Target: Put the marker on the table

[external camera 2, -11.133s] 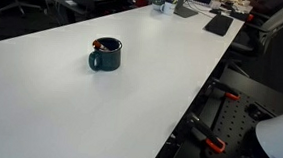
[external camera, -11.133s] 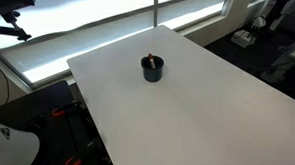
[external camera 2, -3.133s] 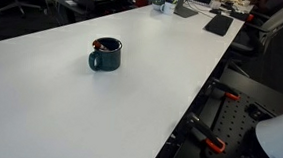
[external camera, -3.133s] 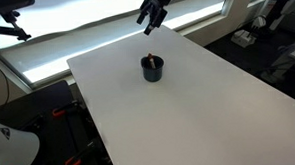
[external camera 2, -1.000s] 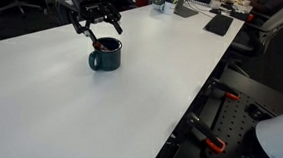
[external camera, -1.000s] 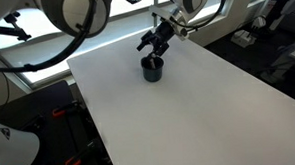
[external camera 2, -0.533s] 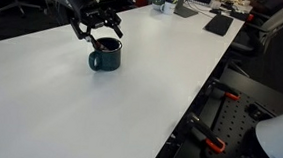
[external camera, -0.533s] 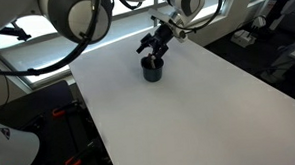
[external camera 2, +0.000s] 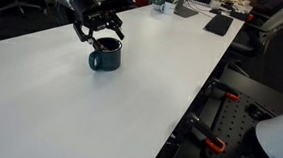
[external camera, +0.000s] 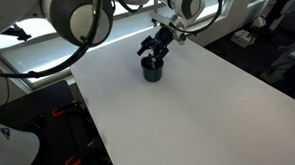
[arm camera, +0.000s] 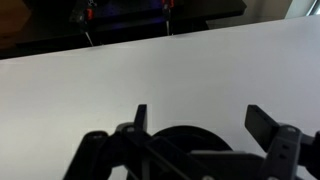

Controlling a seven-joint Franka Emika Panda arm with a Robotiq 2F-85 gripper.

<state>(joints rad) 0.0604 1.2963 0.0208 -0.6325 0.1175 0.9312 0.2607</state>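
I've sunk closer to the mug point(external camera 2: 105, 56). My gripper point(external camera 2: 99, 32), jaws spread, hangs just above the marker point(external camera 2: 100, 46) standing inside it, almost straight below.

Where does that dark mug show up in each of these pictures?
In an exterior view: the mug stands above the picture's middle on the white table, directly under the gripper.
In an exterior view: the mug is upper left of centre, the gripper just above it.
Wrist view: probably the dark round shape at the bottom edge, below the open gripper.
Shared landmark: the gripper hanging over the mug.
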